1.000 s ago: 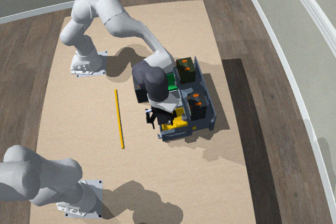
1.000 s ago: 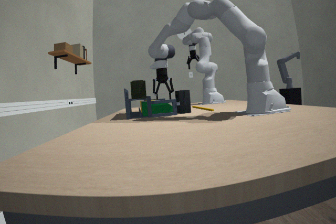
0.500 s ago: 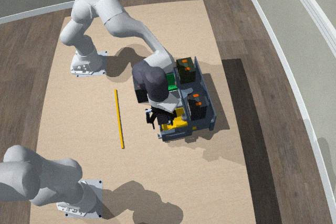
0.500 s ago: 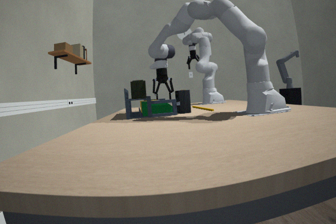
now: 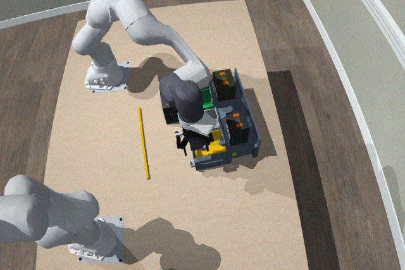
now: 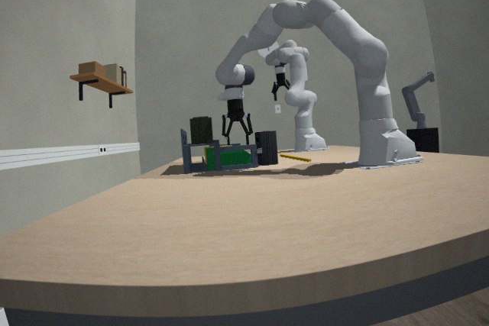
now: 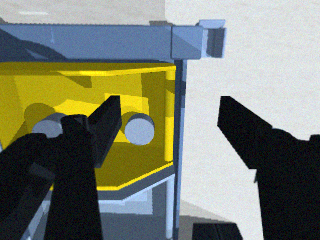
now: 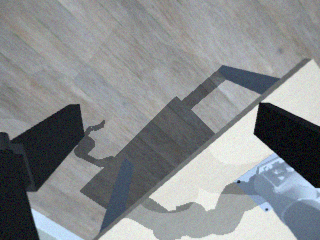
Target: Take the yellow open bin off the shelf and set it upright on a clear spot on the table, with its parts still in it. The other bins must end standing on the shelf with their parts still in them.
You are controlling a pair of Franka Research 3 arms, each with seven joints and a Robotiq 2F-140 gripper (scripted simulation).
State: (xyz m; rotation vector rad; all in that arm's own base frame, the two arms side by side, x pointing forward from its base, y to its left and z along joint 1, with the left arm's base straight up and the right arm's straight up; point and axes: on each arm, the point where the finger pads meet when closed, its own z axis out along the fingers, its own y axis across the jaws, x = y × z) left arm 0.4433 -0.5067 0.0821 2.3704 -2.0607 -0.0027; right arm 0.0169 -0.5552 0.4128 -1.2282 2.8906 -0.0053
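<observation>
The yellow bin sits in the end bay of the blue-grey shelf. Grey round parts lie inside it. A green bin stands at the shelf's other end; a pale bin between them is partly hidden by the arm. My left gripper is partly open and empty above the yellow bin's end wall, one finger over the inside, the other beyond the shelf's edge. My right gripper is open and empty, high and away from the shelf.
Two dark boxes with orange marks stand on the shelf's rear part. Another dark box stands on the table close to the green bin's side of the shelf. A yellow strip lies between the shelf and the arm bases.
</observation>
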